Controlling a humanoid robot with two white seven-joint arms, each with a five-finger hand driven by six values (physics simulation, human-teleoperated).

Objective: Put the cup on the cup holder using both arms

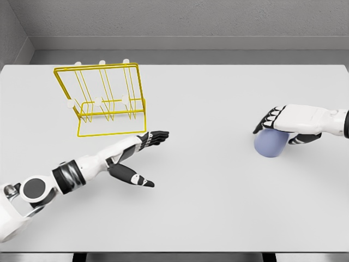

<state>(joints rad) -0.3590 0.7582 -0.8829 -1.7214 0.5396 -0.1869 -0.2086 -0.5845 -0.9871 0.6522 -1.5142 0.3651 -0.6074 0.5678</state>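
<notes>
at right of frame the right hand (279, 121) reaches in, fingers curled over the lavender cup (270, 143) on the white table (218, 207). the left hand (137, 158) stretches flat, fingers spread, holding nothing, below the yellow cup holder (103, 98) upper left. the hand hides the cup's top.

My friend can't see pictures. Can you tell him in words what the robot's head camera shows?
On a white table, the robot's right hand lies over a pale blue cup at the right. Its left hand reaches out open, empty, toward a yellow wire cup holder standing at the far left.
</notes>
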